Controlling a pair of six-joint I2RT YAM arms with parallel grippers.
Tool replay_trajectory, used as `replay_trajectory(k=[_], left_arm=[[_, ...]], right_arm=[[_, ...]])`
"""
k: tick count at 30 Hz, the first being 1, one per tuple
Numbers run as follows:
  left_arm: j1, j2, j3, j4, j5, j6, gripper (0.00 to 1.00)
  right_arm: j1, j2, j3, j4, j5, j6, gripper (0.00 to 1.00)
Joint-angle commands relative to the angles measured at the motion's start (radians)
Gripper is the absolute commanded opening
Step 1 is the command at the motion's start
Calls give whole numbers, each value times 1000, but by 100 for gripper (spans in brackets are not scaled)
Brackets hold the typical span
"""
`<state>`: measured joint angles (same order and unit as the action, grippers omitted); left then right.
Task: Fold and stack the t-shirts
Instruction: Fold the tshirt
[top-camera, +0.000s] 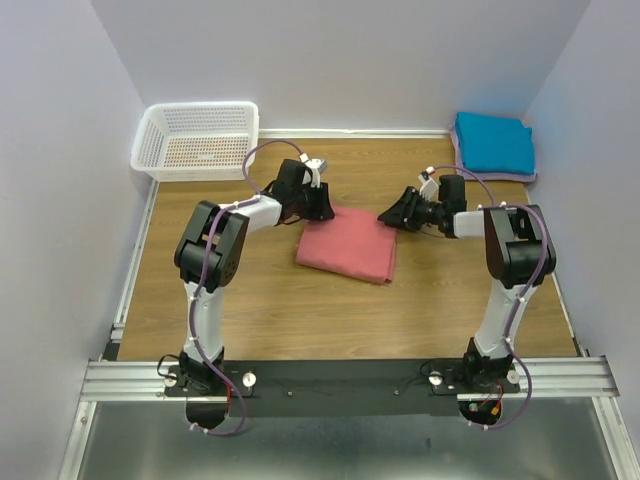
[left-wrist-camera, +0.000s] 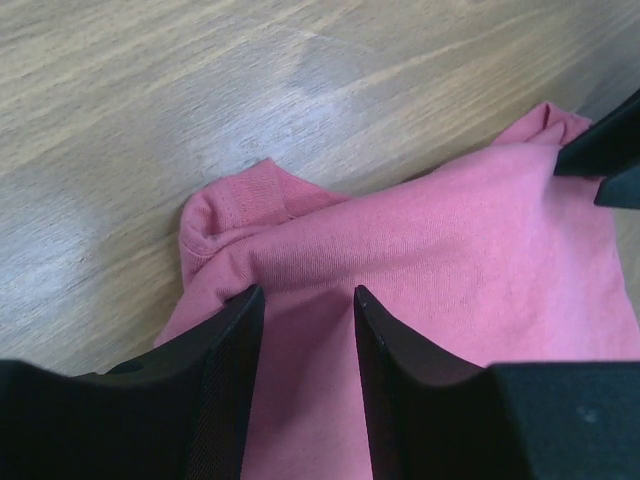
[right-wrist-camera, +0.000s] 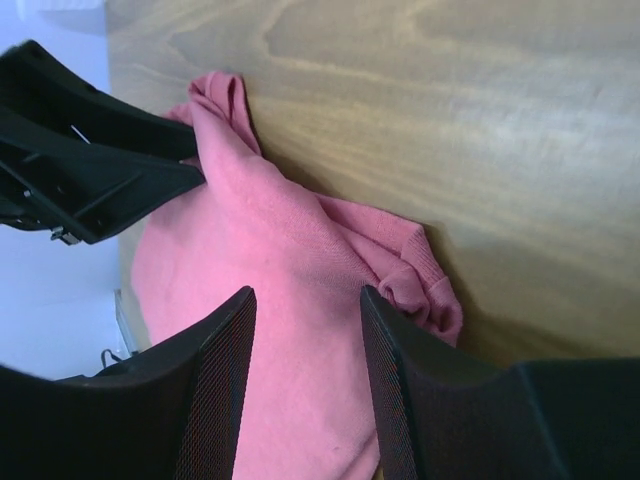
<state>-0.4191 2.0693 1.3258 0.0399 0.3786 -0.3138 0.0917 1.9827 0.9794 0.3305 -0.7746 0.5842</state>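
The salmon-pink t-shirt (top-camera: 348, 247) lies folded at the middle of the table (top-camera: 300, 310). In the top view, the left tool (top-camera: 322, 208) sits at the shirt's far left corner and the right tool (top-camera: 388, 215) at its far right corner. Only this view shows the teal-blue t-shirt (top-camera: 493, 143), folded at the table's far right corner on a pale lavender t-shirt (top-camera: 456, 150), and the white lattice basket (top-camera: 200, 106) at the far left.

The wrist views add what the top view hides. The fingers of each tool stand partly apart, with their tips at a bunched shirt edge and pink cloth filling the gap. Whether either tool pinches the cloth cannot be told. Each wrist view also shows the opposite tool at the other corner.
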Motion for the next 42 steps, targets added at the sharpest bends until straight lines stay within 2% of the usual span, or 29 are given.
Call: replay_trajectory(k=[1, 8, 11, 13, 16, 21, 22, 27, 30, 34, 37, 39, 42], left_arm=[[11, 22, 27, -11, 17, -34, 50], [14, -179, 3, -38, -18, -48, 60], [6, -308, -48, -38, -41, -68, 60], [-9, -398, -112, -38, -79, -59, 58], [-39, -477, -209, -66, -61, -59, 52], [-56, -518, -376, -44, -26, -99, 38], [-58, -509, -419, -2, -32, -113, 32], [-53, -414, -482, 38, -84, -156, 26], [-30, -335, -505, 28, -96, -198, 22], [-12, -325, -551, 22, -98, -237, 22], [-10, -415, -571, 9, -84, -246, 23], [-10, -465, -573, -11, -81, -249, 26], [-12, -573, -568, -38, -98, -255, 36]], right_arm=[[-23, 67, 47, -30, 18, -29, 54], [-15, -149, 71, -82, -11, 20, 54], [14, -250, 38, -82, -54, 54, 54], [65, -287, 0, -79, -74, 71, 54], [139, -347, -53, -76, -98, 88, 51], [220, -355, -207, -6, -149, 112, 42], [218, -345, -232, 28, -147, 123, 39], [200, -248, -321, 30, -127, 51, 33], [122, -176, -367, 44, -124, 23, 29], [33, -160, -407, 42, -124, -12, 26], [28, -218, -384, -25, -127, -29, 26], [29, -263, -361, -48, -138, -20, 27], [51, -369, -320, -65, -164, 25, 31]])
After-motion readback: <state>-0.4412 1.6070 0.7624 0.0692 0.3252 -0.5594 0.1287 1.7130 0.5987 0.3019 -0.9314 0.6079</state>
